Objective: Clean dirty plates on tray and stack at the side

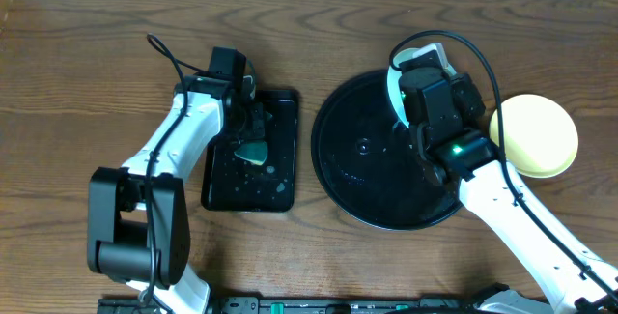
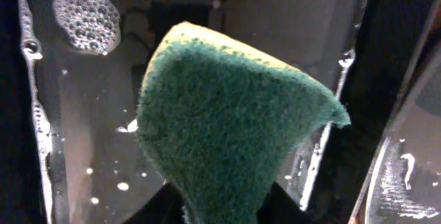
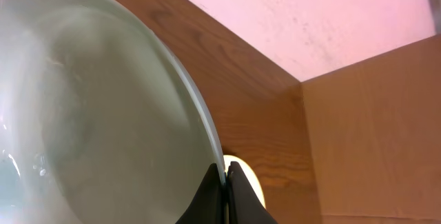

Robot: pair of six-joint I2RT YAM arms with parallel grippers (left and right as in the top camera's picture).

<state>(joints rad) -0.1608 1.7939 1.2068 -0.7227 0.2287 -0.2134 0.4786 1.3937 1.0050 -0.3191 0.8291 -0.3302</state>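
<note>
**A:** What is the right gripper (image 3: 225, 177) holding?

**B:** The pale blue plate (image 3: 89, 107). Its two dark fingers are pressed together on the thin rim, pinching it. The plate is round, shallow and glossy, turned up on edge, with a few water drops low on its left side.

**A:** Where is that on the desk (image 1: 77, 82)?

**B:** Over the far part of the round tray (image 1: 348, 174), a wide, shiny black disc with a raised rim, right of the desk's middle. From overhead the arm covers most of the plate and only a pale arc shows. I can't tell whether its lower edge touches the tray.

**A:** Any other plate?

**B:** A yellow plate (image 1: 534, 135), smooth and round. It lies flat on the brown wood grain near the desk's right edge, close to the round tray. The arm hides its lower left rim. In the right wrist view only a sliver shows behind the fingers.

**A:** And the left side?

**B:** The left gripper (image 1: 249, 138) hangs over a rectangular tray (image 1: 280, 193) left of the desk's middle. That tray is black with rounded corners and holds shallow water, a patch of foam (image 2: 86, 17) and stray bubbles. A sponge (image 2: 234, 134) rises between the fingers. It has a coarse dark green scouring face on a yellow layer, and it is curled over.

**A:** Is it gripped?

**B:** I can't tell. In the wrist view the fingers are only dark shapes cut off at the bottom edge. From overhead the gripper body hides them.
</note>
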